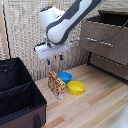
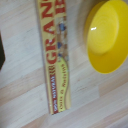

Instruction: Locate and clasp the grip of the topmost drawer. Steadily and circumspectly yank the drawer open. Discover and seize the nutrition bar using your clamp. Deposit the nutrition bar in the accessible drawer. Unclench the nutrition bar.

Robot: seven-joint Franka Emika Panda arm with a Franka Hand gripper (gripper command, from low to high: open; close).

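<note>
The nutrition bar (image 1: 56,84) is a flat packet with orange, red and yellow print, standing on edge on the wooden floor. In the wrist view it (image 2: 57,55) runs lengthwise from top to bottom of the picture. My gripper (image 1: 55,61) hangs straight above it, open and empty, with a clear gap down to the packet. The fingers do not show in the wrist view. The topmost drawer (image 1: 102,34) of the dresser on the exterior view's right stands pulled out, with its silver bar handle (image 1: 92,41) on the front.
A blue bowl (image 1: 64,77) and a yellow bowl (image 1: 76,88) sit right beside the bar; the yellow bowl (image 2: 107,35) also shows in the wrist view. A black fabric bin (image 1: 17,95) stands on the exterior view's left. A lower drawer (image 1: 112,65) is shut.
</note>
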